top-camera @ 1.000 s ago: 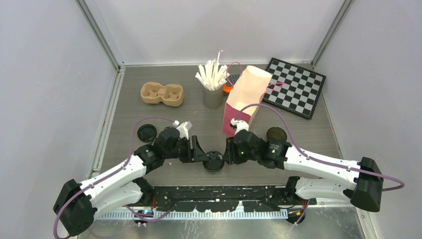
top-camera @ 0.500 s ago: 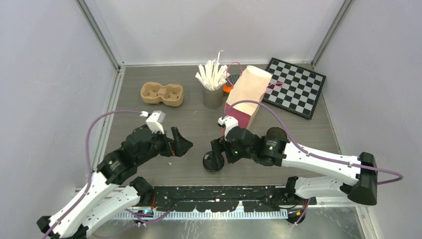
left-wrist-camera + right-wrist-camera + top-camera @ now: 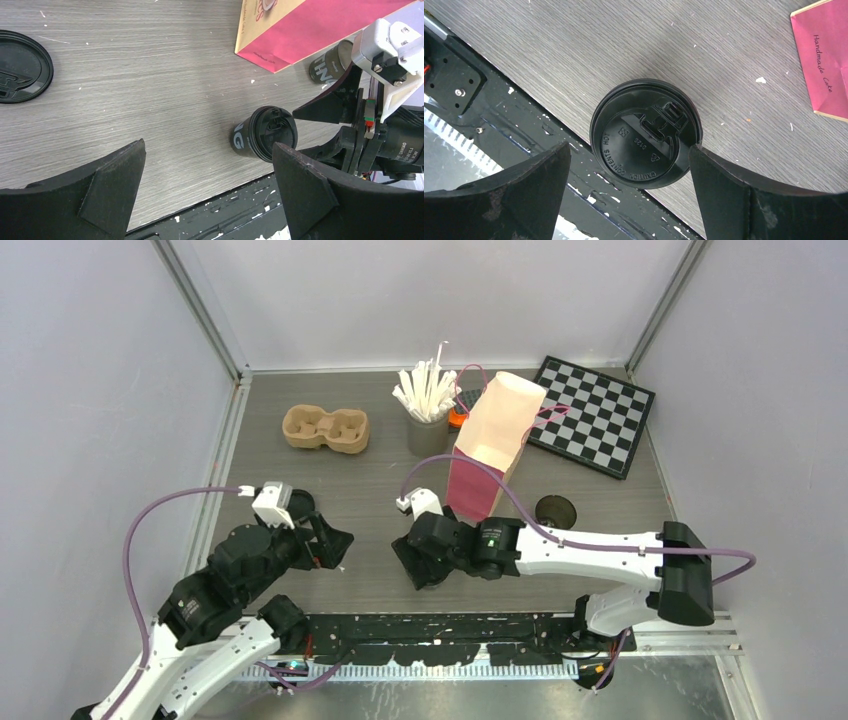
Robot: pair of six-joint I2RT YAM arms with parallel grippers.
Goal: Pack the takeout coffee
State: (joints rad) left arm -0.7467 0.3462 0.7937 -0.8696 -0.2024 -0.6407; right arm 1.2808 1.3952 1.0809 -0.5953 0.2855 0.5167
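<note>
Since one second earlier, when both pincers flanked the lidded coffee cup (image 3: 646, 132) at the near middle of the bench (image 3: 380, 480), the left arm has drawn back to the near left. The right arm has swung left to hang over the cup. The left pincer (image 3: 335, 540) stands wide and holds nothing. The right pincer (image 3: 629, 150) is also wide, its jaws spread to either side of the black lid; the wrist view does not show whether they touch it. This cup stands upright just beside the black rail at the bench's near edge. The second cup (image 3: 555, 510) stands uncovered on the right, near the foot of the pink-and-tan paper bag (image 3: 490, 440). A loose black lid (image 3: 22, 65) lies flat on the left, well apart from it. At the far side are the tan pulp tray (image 3: 325, 428), a grey cup of white sticks (image 3: 428, 405) and a checkerboard (image 3: 592, 412). The bench is grey wood-grain laminate flecked with white specks. It is enclosed by pale panels on three sides, with metal posts at the far corners.
</note>
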